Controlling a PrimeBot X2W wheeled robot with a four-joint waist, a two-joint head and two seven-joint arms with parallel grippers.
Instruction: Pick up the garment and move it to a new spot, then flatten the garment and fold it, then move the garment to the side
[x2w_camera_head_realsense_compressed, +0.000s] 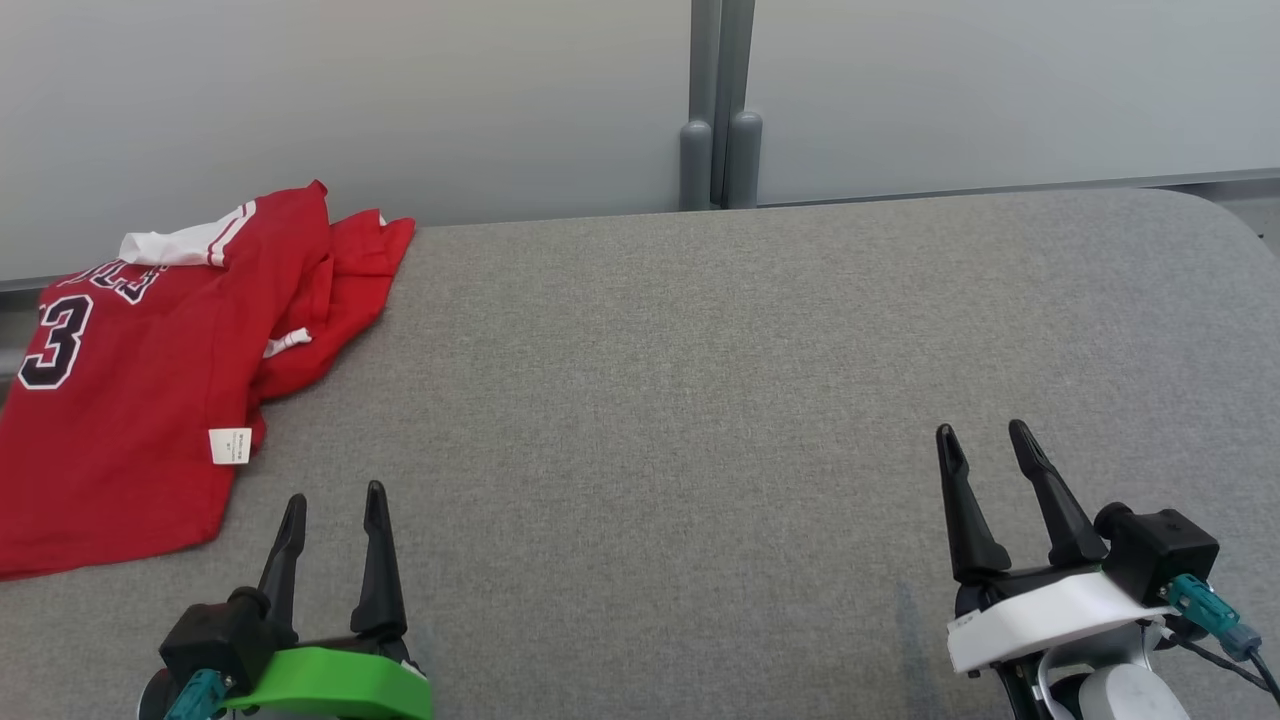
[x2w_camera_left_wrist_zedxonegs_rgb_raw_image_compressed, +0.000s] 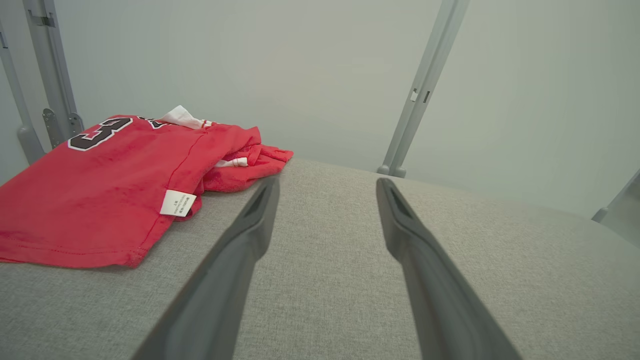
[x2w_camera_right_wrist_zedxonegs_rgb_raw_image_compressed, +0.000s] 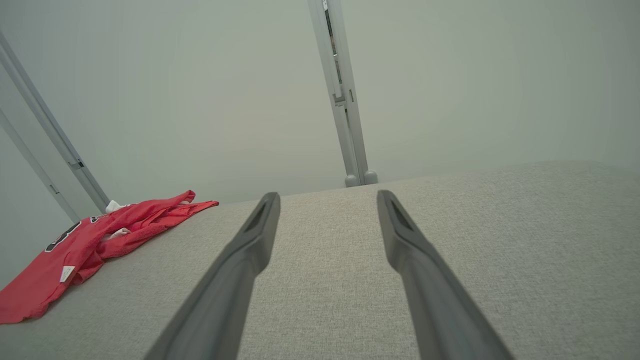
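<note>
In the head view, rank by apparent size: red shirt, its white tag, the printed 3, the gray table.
Largest to smallest:
gray table
red shirt (partly cut off)
printed 3
white tag

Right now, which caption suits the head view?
Red numbered jersey lies rumpled at the left of the grey table; left gripper and right gripper open, empty.

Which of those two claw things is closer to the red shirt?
The left tool, on the green mount, sits beside the shirt; the white-mounted right tool is far from it.
</note>
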